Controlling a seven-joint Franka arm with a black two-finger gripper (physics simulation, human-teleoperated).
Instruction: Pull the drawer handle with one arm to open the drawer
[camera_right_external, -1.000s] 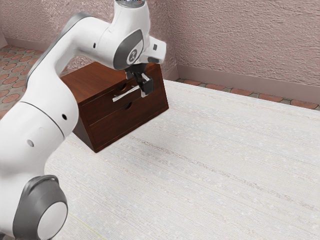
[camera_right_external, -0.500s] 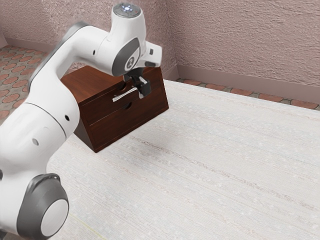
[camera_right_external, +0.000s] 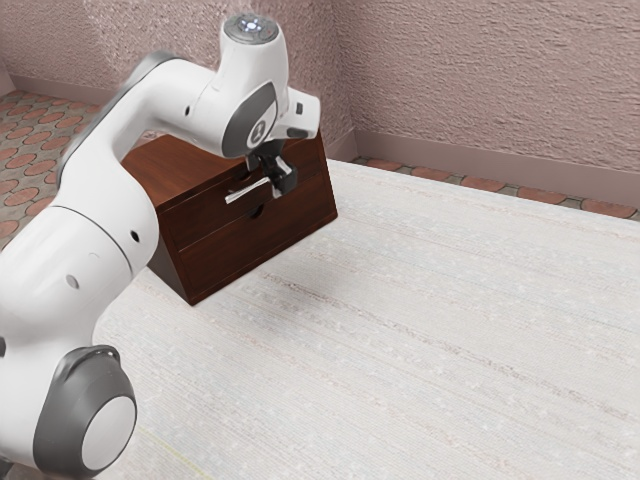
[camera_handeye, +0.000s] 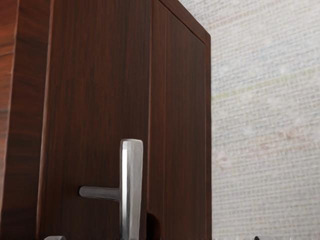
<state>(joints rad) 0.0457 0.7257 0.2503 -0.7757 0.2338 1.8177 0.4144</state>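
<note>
A dark wooden drawer box (camera_right_external: 240, 238) stands on the table at the exterior view's upper left. Its upper drawer front (camera_right_external: 215, 203) sits flush with the box and carries a silver bar handle (camera_right_external: 248, 191). My black gripper (camera_right_external: 281, 180) is at the handle's right end, close against the drawer front, with its fingers apart and open. In the wrist view the handle (camera_handeye: 131, 192) and its post stand out from the drawer front (camera_handeye: 95, 100) just ahead of the hand, between the spread fingers.
The pale wood-grain table (camera_right_external: 450, 320) stretches wide to the exterior view's right and front of the box. A pink textured wall (camera_right_external: 480, 70) with a baseboard runs behind. My white arm reaches over the box's top.
My gripper has moved a little down and left in the exterior view, closer to the drawer front and the handle's end. The drawer has not moved.
</note>
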